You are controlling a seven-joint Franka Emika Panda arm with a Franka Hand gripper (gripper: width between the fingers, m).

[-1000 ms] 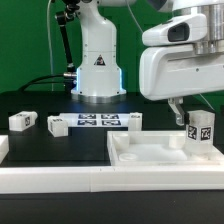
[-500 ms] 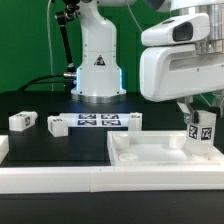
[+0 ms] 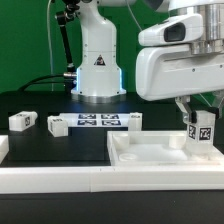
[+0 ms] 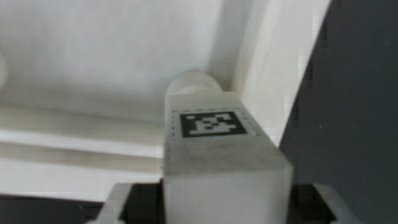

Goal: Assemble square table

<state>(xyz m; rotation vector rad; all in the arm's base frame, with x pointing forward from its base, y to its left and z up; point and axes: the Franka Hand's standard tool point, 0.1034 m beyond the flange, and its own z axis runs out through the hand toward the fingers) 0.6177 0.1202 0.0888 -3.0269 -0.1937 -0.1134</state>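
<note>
The square table top (image 3: 150,158), a white tray with a raised rim, lies at the exterior view's right. One white tagged leg (image 3: 201,131) stands upright at the tray's near right corner. My gripper (image 3: 198,118) reaches down from above and is shut on that leg. In the wrist view the leg (image 4: 221,150) fills the space between my fingers (image 4: 135,203), its end pointing into the corner of the table top's rim (image 4: 267,50). Three more legs (image 3: 22,121) (image 3: 57,125) (image 3: 133,121) lie on the black surface.
The marker board (image 3: 98,122) lies flat between the loose legs, in front of the arm's white base (image 3: 97,65). A long white rail (image 3: 55,180) edges the black surface at the front. A green backdrop stands behind.
My fingers have closed on the leg at the tray's right corner. The leg sits at the same height as before. The other legs have not moved.
</note>
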